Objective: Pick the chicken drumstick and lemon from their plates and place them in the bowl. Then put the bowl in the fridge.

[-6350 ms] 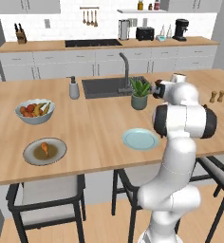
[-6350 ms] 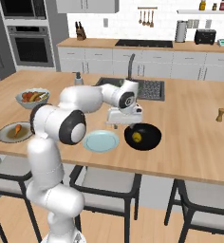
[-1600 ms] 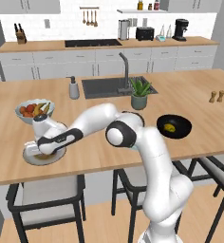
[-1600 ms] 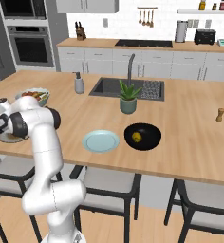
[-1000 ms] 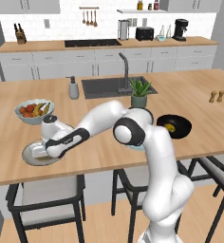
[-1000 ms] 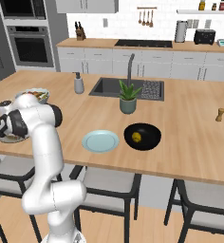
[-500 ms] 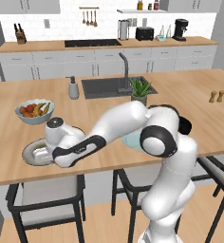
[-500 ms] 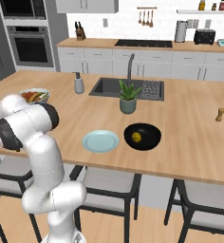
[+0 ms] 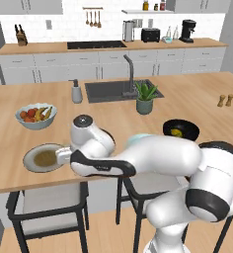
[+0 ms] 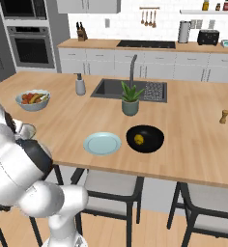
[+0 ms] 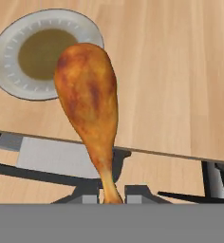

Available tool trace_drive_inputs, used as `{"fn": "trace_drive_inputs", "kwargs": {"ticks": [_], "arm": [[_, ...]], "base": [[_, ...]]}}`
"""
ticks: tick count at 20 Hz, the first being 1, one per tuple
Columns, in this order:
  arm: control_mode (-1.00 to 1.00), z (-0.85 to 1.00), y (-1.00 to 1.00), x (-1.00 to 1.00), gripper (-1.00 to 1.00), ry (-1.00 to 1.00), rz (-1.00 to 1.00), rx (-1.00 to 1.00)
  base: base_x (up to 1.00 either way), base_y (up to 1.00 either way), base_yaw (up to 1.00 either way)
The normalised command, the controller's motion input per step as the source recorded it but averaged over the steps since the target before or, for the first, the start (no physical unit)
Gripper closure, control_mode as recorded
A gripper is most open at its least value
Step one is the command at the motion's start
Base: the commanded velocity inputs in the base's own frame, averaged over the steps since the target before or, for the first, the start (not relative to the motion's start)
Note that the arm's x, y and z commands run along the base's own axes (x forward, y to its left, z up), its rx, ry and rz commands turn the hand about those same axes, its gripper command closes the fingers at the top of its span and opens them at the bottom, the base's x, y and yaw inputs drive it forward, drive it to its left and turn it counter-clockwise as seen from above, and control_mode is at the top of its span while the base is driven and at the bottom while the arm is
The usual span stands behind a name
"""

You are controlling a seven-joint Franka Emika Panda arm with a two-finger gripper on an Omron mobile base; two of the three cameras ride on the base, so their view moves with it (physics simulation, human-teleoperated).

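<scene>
Near the desk's point(image 9: 187, 96) left front edge sits the grey plate point(image 9: 43, 157) with its brownish centre bare; behind it, toward the left end, stands a pale bowl of mixed fruit point(image 9: 36, 116). In the hand view the claw point(image 11: 109, 193) is clamped on the thin bone end of the chicken drumstick point(image 11: 90, 102), which hangs lifted above the desk's front edge, its meaty end just beside the grey plate's rim. Further right, close to the front edge, lies the plain pale blue-green plate point(image 10: 102, 143), and just beside it on the right the black bowl point(image 10: 145, 138) with the lemon point(image 10: 139, 140) inside. Behind them a potted plant point(image 10: 130, 100) stands at the sink's point(image 10: 130, 89) front edge.
</scene>
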Motion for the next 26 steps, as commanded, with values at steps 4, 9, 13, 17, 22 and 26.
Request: {"fn": "trace_drive_inputs", "kwargs": {"ticks": [4,9,13,17,22,26], "arm": [[-1.0,0.57,-1.0,-0.08,1.0,0.07,-0.03,0.0],[-1.0,0.48,-1.0,-0.06,1.0,0.08,-0.05,0.01],[-1.0,0.28,-1.0,-0.03,1.0,0.07,-0.08,0.0],[-1.0,0.12,-1.0,-0.03,1.0,0.13,-0.09,0.0],[-1.0,0.04,-1.0,0.0,1.0,0.11,-0.08,0.0],[-1.0,0.21,-0.93,0.0,1.0,0.0,-0.07,-0.02]], "base": [[0.0,0.0,0.0],[0.0,0.0,0.0],[0.0,0.0,0.0],[0.0,0.0,0.0],[0.0,0.0,0.0],[0.0,0.0,0.0]]}}
